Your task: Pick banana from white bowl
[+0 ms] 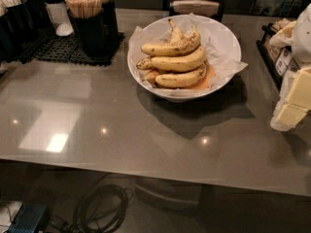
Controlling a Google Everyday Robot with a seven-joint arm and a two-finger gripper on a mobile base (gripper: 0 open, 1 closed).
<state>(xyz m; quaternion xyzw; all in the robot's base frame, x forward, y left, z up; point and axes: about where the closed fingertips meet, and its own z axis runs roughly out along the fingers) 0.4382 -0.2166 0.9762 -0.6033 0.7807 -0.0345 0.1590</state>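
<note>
One white bowl (221, 33), seemingly five bananas (181, 78) piled inside, freckled banana (170, 47) laid topmost, well left of gripper (294, 103), grip state undetermined.

Glossy grey countertop (121, 125) — scattered light glints

High oblique view; gripper (293, 106) at right edge

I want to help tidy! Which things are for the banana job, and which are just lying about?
For the job: banana, white bowl, gripper at the right edge.
Just lying about: other bananas, stir sticks, black mat.
</note>
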